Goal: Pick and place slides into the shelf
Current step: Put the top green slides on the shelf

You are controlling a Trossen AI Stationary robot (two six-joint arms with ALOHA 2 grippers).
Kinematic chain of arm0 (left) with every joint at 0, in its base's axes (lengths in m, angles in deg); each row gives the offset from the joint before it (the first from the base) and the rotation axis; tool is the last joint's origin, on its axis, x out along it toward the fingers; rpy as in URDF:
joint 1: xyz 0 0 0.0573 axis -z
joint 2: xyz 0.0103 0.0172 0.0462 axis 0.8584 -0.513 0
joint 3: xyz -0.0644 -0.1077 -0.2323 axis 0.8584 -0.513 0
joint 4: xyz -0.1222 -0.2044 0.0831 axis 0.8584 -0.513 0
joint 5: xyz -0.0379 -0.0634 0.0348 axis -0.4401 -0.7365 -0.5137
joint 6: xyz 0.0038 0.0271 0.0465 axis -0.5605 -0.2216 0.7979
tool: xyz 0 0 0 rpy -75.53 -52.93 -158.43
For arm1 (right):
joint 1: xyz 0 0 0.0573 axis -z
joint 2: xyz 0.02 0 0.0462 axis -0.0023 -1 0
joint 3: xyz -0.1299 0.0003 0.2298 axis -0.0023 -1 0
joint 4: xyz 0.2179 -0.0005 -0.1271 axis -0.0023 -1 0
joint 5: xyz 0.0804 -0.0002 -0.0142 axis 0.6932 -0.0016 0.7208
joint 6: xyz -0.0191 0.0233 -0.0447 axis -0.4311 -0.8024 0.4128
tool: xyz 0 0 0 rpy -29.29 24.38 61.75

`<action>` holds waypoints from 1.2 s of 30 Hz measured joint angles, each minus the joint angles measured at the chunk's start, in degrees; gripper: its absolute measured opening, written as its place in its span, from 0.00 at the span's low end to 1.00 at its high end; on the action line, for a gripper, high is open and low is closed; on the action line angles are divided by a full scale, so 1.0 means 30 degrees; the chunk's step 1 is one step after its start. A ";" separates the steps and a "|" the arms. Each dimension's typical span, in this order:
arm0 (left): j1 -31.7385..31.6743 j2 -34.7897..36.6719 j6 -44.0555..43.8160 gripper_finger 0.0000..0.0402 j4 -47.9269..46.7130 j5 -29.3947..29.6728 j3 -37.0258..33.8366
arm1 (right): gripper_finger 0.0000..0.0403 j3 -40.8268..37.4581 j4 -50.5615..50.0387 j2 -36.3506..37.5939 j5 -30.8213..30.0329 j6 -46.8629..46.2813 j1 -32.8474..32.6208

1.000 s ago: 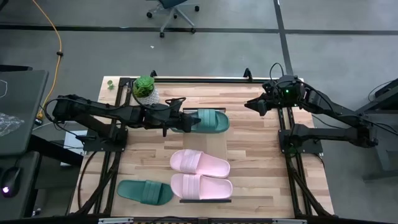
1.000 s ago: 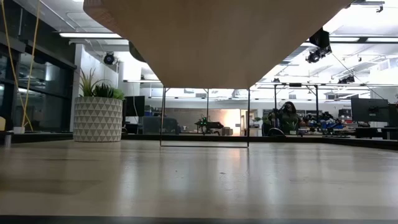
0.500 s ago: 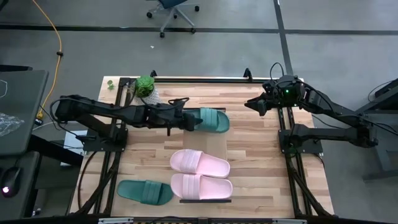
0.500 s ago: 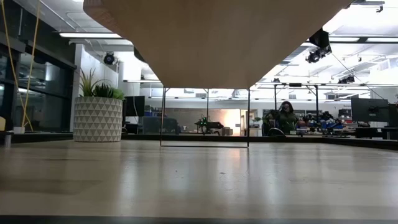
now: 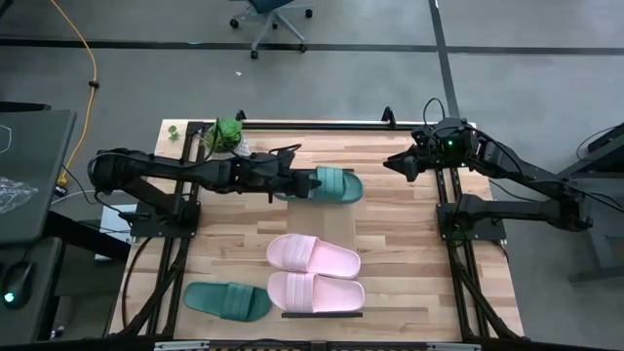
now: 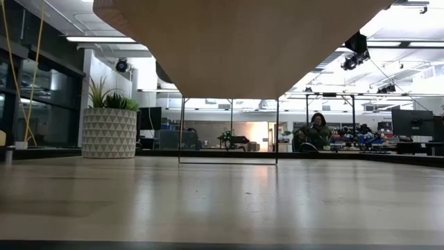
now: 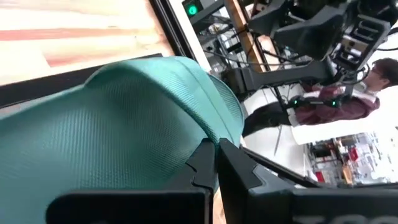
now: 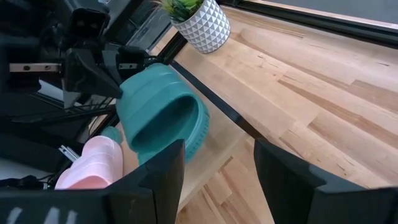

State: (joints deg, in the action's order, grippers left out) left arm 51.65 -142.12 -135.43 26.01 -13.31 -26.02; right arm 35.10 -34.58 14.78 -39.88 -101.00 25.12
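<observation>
High view: teal slide (image 5: 330, 184) is nudged by its strap by the left gripper (image 5: 289, 184), jaws pressed together on nothing, at the raised shelf's far end. Right wrist view shows it resting on the wood. Two pink slides (image 5: 314, 255) and the second teal slide (image 5: 227, 300) lie nearer than the gripper; the shelf (image 5: 322, 314) peeks out beyond those. Step, as judged: adjusting phase. Next: finish nudging the slide on the shelf. Right gripper (image 5: 398, 164) waits spread, well apart.
</observation>
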 joint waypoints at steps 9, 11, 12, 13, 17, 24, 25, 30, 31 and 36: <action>-0.0125 -0.0450 0.0089 0.00 0.0150 -0.1289 0.0029 | 0.46 0.0000 -0.0007 0.0000 -0.0288 0.0155 -0.0004; -0.0129 -0.0532 0.0036 0.00 -0.0172 -0.1662 -0.0014 | 0.46 0.0000 -0.0007 0.0000 -0.0385 0.0179 0.0000; -0.0129 -0.0625 0.0023 0.00 -0.0158 -0.1685 -0.0015 | 0.46 0.0000 -0.0004 0.0000 -0.0460 0.0213 -0.0004; -0.0127 -0.0743 -0.0045 0.00 0.0075 -0.1685 0.0016 | 0.46 0.0000 -0.0004 0.0000 -0.0479 0.0221 -0.0004; -0.0325 -0.0805 0.0058 0.00 0.0045 -0.1670 0.0000 | 0.46 0.0000 -0.0007 -0.0004 -0.0501 0.0213 -0.0004; -0.0770 -0.0787 0.0326 0.00 -0.0013 -0.1823 0.0000 | 0.46 0.0000 -0.0007 0.0000 -0.0521 0.0248 -0.0007; -0.0763 -0.0787 0.0415 0.00 -0.0013 -0.1954 0.0000 | 0.46 0.0000 -0.0007 0.0000 -0.0529 0.0267 -0.0007; -0.0771 -0.0787 0.0502 0.00 -0.0129 -0.1671 0.0000 | 0.46 0.0000 -0.0015 0.0000 -0.0531 0.0294 -0.0007; -0.0771 -0.0787 0.0556 0.00 -0.0139 -0.1670 0.0000 | 0.46 0.0000 -0.0015 0.0000 -0.0537 0.0294 -0.0007; -0.0771 -0.0787 0.0715 0.00 -0.0173 -0.1638 0.0000 | 0.46 0.0000 -0.0015 0.0000 -0.0549 0.0298 -0.0007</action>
State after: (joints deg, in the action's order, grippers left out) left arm 49.34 -144.48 -133.28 25.49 -18.22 -26.02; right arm 35.10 -34.63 14.78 -41.52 -100.11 25.10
